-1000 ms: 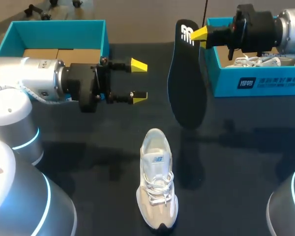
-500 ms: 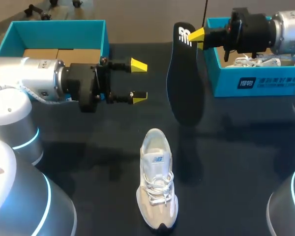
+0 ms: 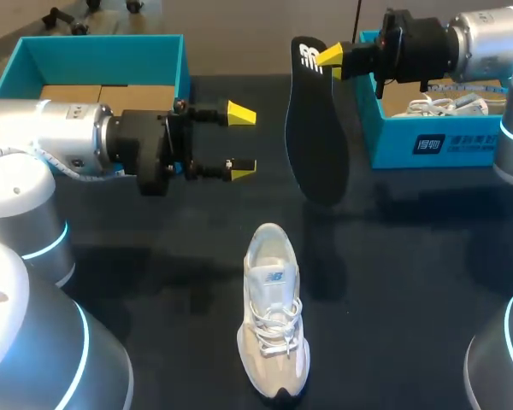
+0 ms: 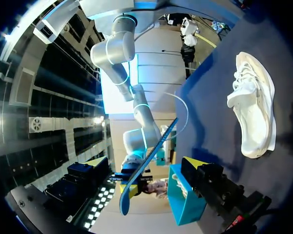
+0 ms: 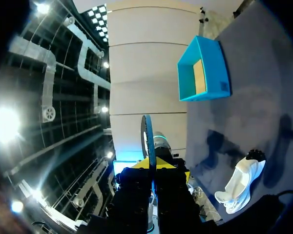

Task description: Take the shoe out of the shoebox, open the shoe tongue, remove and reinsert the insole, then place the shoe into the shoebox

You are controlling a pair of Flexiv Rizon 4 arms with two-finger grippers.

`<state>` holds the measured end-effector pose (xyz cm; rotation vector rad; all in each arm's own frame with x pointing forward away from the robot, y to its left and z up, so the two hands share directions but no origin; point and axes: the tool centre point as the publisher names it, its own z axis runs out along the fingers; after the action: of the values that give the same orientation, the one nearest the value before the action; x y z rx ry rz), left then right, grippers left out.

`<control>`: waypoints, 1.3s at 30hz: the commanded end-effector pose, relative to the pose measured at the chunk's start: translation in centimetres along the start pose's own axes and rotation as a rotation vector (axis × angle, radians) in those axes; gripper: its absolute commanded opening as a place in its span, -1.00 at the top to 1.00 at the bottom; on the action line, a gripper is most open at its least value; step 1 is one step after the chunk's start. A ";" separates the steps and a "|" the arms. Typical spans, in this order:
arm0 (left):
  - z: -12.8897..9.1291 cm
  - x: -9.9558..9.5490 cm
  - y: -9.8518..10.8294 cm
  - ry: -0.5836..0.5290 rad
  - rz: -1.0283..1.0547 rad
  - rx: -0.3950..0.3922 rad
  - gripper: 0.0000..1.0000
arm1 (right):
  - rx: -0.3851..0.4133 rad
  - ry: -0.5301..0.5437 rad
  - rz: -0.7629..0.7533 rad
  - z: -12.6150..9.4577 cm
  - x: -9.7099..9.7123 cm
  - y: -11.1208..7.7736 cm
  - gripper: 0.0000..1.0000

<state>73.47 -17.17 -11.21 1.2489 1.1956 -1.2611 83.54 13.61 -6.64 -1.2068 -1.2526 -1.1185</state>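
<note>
Insole (image 3: pixel 316 137) out, pinched in my right jaws; left jaws released. Next I must lower it into the shoe (image 3: pixel 274 316).

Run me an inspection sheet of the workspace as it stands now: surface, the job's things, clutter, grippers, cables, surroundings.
Surface: dark table, no spills seen.
Job's things: white shoe stands upright on the table near the front middle. The black insole hangs in the air, gripped at its upper end. The right teal shoebox is open, with a white laced shoe inside. The left teal box is open, with a cardboard-coloured floor.
Clutter: nothing seen.
Grippers: left gripper open and empty, above the table beside the insole. Right gripper shut on the insole.
Cables: nothing seen on the table.
Surroundings: nothing seen reaching over the table.
</note>
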 end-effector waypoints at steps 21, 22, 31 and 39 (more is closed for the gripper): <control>1.7 -0.9 2.0 -0.008 0.041 -0.003 -1.00 | 0.004 -0.001 0.001 0.1 0.0 0.2 1.00; 1.8 -0.9 2.1 -0.009 0.042 -0.003 -1.00 | 0.004 -0.001 0.001 0.1 0.0 0.2 1.00; 3.2 -0.7 3.5 -0.004 0.047 -0.032 -0.84 | 0.004 -0.001 0.001 0.1 0.0 0.2 1.00; 4.2 -0.8 4.4 -0.006 0.052 -0.025 -0.80 | 0.004 -0.001 0.001 0.1 0.0 0.2 1.00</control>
<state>76.93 -20.87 -10.51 1.2423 1.1678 -1.2037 83.65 13.57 -6.63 -1.2045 -1.2548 -1.1150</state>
